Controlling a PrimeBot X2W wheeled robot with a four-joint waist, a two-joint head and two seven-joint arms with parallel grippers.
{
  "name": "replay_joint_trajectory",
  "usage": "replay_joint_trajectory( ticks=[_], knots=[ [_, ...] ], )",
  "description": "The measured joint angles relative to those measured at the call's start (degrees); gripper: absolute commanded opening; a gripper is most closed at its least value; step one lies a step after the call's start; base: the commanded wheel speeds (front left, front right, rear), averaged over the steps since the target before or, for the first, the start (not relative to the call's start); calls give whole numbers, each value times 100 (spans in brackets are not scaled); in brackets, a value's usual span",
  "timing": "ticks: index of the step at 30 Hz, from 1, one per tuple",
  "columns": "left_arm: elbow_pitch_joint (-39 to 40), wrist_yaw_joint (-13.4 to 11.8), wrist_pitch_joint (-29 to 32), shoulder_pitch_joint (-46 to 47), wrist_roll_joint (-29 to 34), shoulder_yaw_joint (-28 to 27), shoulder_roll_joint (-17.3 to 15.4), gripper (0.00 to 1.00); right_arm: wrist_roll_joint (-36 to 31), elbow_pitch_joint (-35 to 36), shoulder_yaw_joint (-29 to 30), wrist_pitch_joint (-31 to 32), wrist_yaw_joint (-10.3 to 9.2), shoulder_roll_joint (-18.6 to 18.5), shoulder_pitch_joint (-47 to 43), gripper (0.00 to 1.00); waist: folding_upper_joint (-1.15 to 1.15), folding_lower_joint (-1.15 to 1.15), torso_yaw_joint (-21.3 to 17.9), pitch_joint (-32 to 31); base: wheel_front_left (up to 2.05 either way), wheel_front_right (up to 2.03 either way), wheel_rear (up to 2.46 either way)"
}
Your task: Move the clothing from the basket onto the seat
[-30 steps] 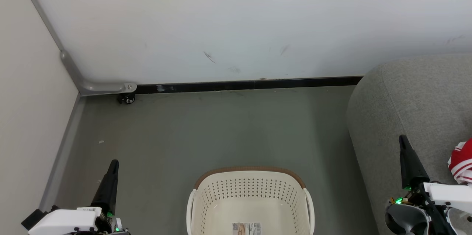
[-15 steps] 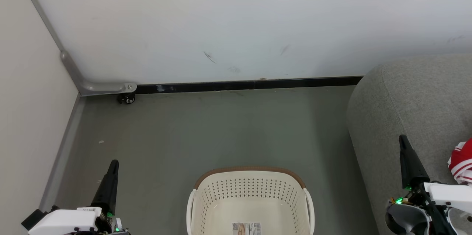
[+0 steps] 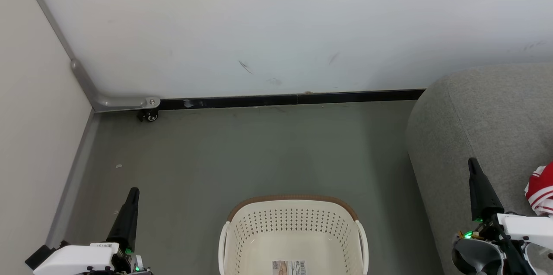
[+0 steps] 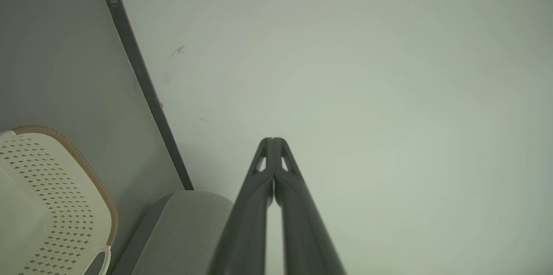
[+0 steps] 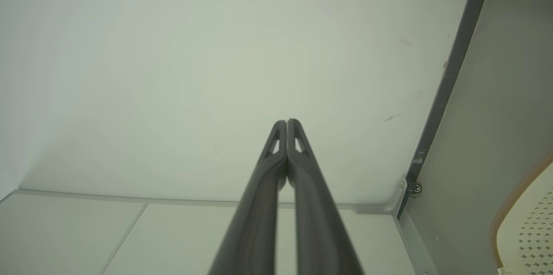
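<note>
**Item 1.** Cream-white perforated plastic laundry basket [image 3: 293, 223] with a brown rim band. It stands on the grey floor [image 3: 259, 154] with its mouth facing up, at the lower middle of the head view, where the bottom edge cuts it off. Its long axis cannot be told. A rectangular paper sticker [image 3: 289, 267] lies flat on the basket floor. It has dark bars and a tan patch, and the print is too small to read.

**Item 2.** Red sports clothing [image 3: 541, 188] with red-and-white striped trim. It lies bunched on the seat at the right edge of the head view, well apart from the basket. No lettering is legible, and which way it points cannot be told.

**Item 3.** Large rounded grey fabric seat [image 3: 488, 115], to the right of the basket, with its far end near the black skirting strip [image 3: 285, 100].

**Item 4.** Left gripper [image 3: 134, 190], with dark fingers pressed together and nothing between them, raised over the floor to the left of the basket. A small white tag [image 3: 103, 245] on its housing is unreadable.

**Item 5.** Right gripper [image 3: 471, 162], with fingers likewise closed on nothing, over the seat just left of the clothing.

**Item 6.** Small black caster wheel [image 3: 149, 116] at the white wall's [image 3: 276, 29] foot.
</note>
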State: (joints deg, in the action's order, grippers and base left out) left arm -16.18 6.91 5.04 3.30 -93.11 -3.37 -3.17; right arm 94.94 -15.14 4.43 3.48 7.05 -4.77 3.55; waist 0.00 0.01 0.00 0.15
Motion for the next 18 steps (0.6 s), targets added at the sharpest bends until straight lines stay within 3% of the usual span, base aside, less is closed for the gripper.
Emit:
replay_joint_trajectory(
  ticks=[18],
  knots=[
    [-3,0,0,1,0,-7,1,0,0,-1,10,5,0,3,0,0,0,0,0,0,0,0,0]
  ],
)
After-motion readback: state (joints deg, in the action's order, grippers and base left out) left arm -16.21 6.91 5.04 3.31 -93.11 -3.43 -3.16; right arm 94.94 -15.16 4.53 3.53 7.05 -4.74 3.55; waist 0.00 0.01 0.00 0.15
